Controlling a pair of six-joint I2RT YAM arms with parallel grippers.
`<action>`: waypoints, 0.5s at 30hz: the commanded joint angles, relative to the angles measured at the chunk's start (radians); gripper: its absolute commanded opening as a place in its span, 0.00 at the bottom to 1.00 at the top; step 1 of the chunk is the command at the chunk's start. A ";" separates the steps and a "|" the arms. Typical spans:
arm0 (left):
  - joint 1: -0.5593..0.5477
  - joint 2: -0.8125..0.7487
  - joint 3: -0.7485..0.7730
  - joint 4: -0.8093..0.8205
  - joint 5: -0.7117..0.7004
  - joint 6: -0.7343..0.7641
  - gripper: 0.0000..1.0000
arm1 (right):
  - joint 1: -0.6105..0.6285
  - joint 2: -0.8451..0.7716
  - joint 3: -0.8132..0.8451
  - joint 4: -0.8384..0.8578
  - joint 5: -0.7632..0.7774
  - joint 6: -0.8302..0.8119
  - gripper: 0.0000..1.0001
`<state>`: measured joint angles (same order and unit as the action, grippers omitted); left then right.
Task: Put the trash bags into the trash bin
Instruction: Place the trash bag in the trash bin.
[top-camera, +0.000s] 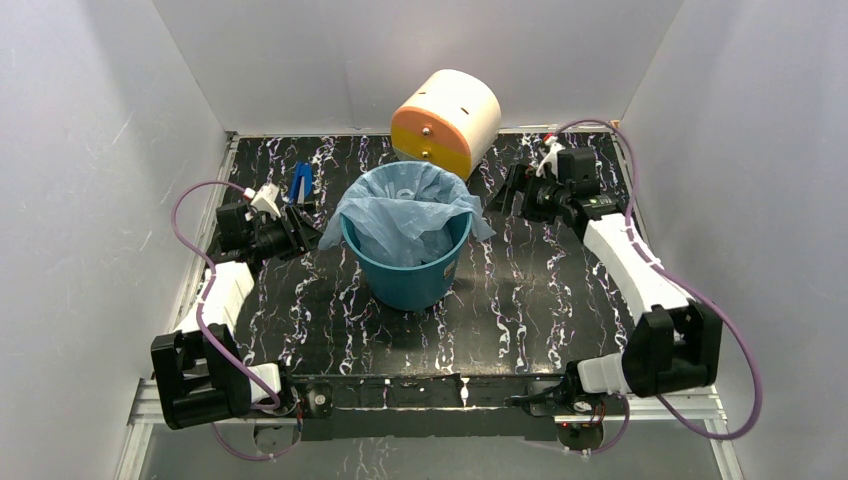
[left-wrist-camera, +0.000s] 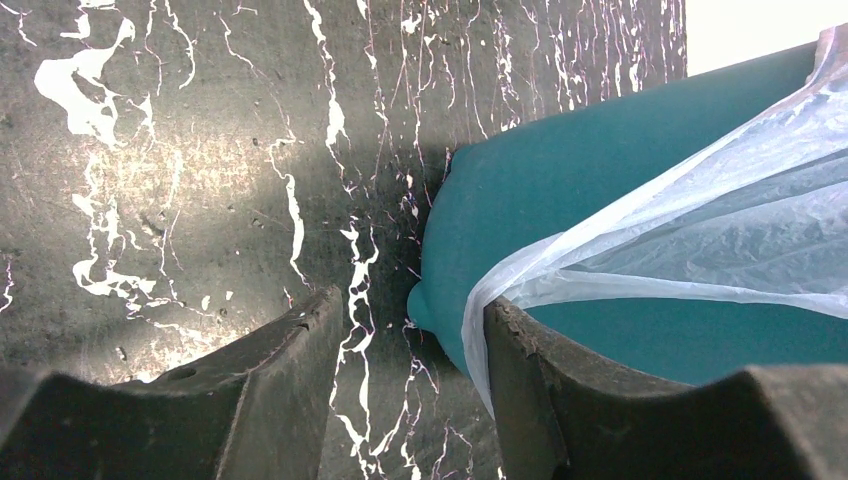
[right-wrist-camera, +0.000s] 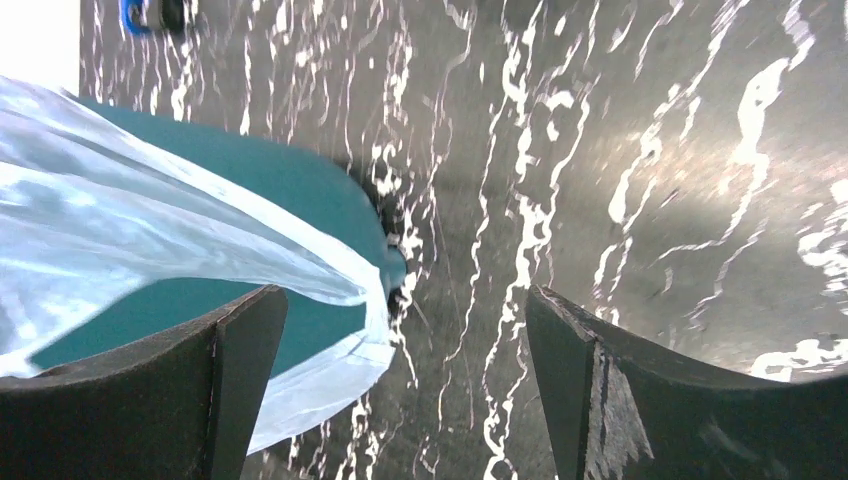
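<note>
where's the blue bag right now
In the top view the bag is mid-table, lining the bin with its edges draped over the rim. The drum stands just behind it.

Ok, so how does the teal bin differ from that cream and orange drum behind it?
The teal bin is solid teal; the drum is cream with an orange band. The bin stands upright, mouth open upward; the drum sits tilted behind it. The bin has the light-blue bag draped over its rim; the drum carries no bag. Both are round and rest on the table.
</note>
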<state>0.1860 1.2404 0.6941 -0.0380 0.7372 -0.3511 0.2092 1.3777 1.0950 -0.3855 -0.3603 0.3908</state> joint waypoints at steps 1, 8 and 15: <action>0.002 -0.039 -0.008 0.009 -0.005 0.011 0.51 | -0.003 -0.073 0.071 0.013 0.155 -0.022 0.99; 0.002 -0.047 -0.008 0.011 -0.010 0.009 0.52 | -0.004 -0.150 0.143 0.166 -0.214 0.045 0.93; 0.004 -0.049 -0.013 0.011 -0.011 0.006 0.53 | 0.150 -0.060 0.324 0.135 -0.386 0.046 0.78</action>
<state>0.1860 1.2236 0.6941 -0.0380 0.7204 -0.3515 0.2516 1.2751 1.2736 -0.2676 -0.6170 0.4583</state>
